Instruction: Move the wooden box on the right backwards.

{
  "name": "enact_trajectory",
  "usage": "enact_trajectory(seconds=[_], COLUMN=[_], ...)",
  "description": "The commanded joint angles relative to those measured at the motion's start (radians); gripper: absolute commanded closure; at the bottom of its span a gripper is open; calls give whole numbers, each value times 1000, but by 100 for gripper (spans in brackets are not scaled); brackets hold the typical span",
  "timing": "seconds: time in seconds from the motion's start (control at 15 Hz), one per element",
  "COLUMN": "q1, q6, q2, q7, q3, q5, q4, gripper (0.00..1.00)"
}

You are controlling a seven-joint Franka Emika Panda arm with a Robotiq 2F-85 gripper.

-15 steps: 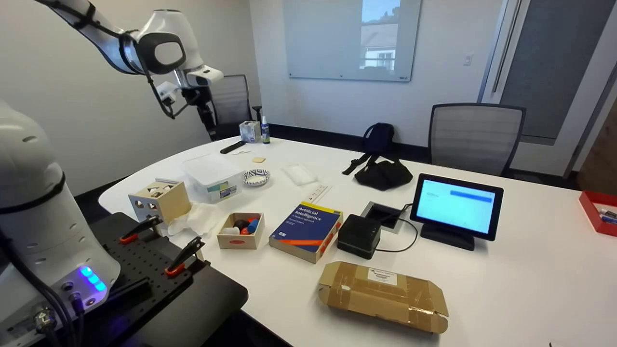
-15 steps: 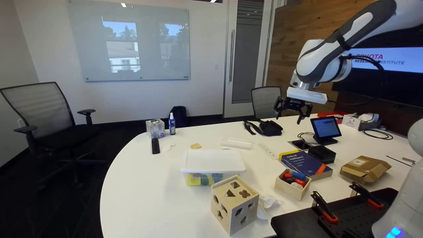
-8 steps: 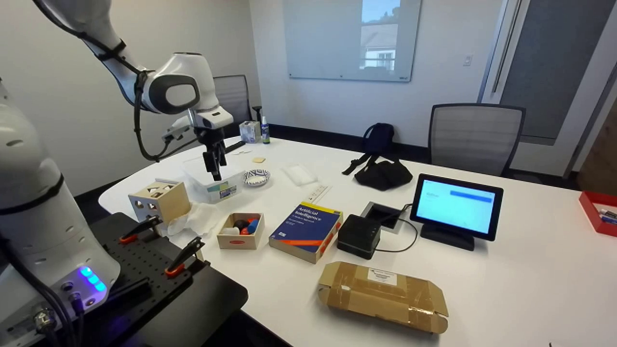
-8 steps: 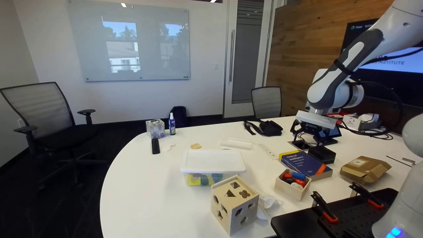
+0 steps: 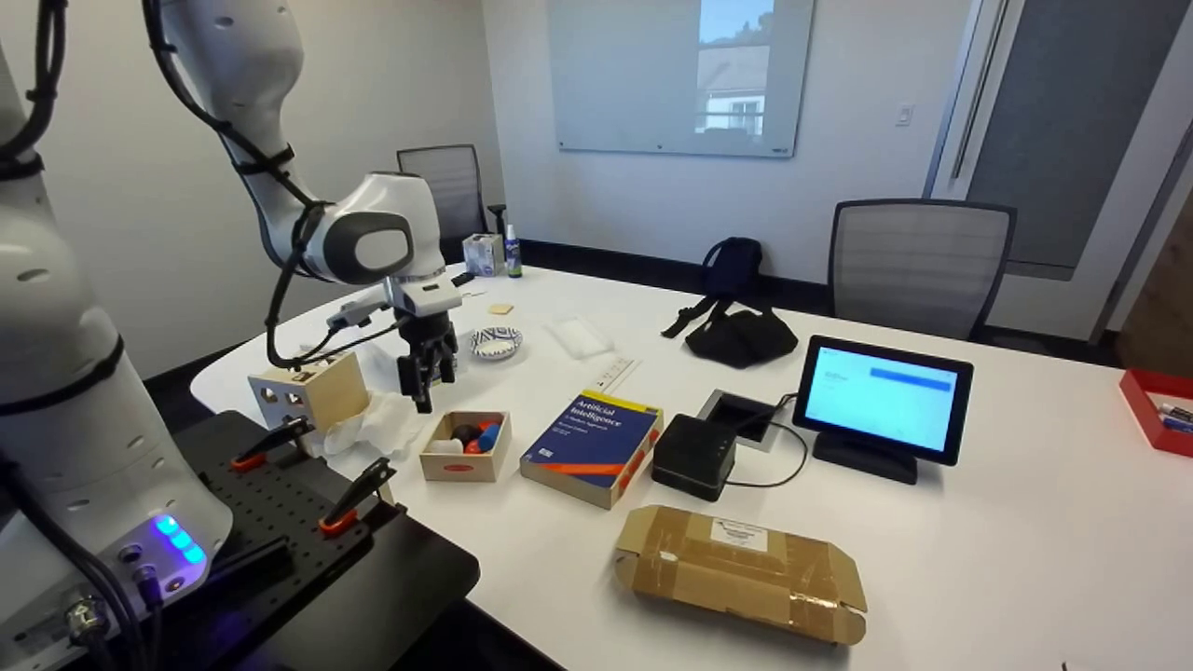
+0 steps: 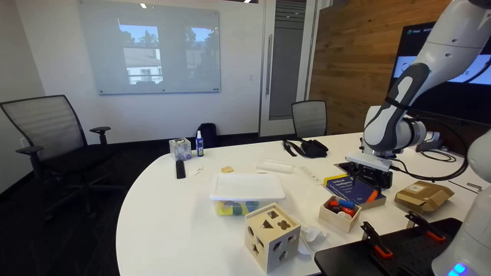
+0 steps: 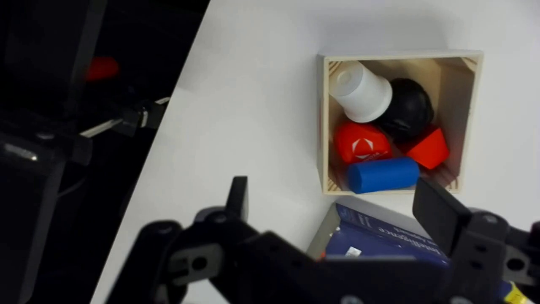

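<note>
Past second: the arm [image 5: 368, 247] comes down in both exterior views. From a pose seen against the grey chair [image 5: 445, 186], the gripper [image 5: 435, 391] drops to hang over the table, near the wooden box [image 5: 463, 469]. Chair back now in plainer sight.

Wrist [image 5: 424, 296] now blocks most of the plastic tub [image 6: 247, 186] and part of the remote [image 5: 463, 279] there.

In an exterior view the gripper, high over the far table edge at first, now overlaps the blue book [image 6: 345, 188]. Black box [image 5: 694, 457] and tablet [image 5: 885, 401], visible before, are now behind gripper and wrist. Wall screen [image 6: 408, 48]: upper corner uncovered, most lettering now behind the arm.
</note>
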Motion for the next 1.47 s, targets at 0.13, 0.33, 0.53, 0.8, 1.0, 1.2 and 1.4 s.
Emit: enact_trajectory(seconds=[0.13,0.33,0.53,0.8,1.0,1.2,1.4], q1=[135,181,228,225,220,217,196], q6=[165,233,271,281,289,306,332], q2=[185,265,328,399,437,468,500], q7=[-11,-42,-72,-116,-144,-171,-191], q3=[-126,-102,-90,-59,-49,-51,-35], q5=[101,228,322,392,425,442,456], q4=[3,27,62,107,130,152,176], gripper=[0,0,0,0,0,0,0])
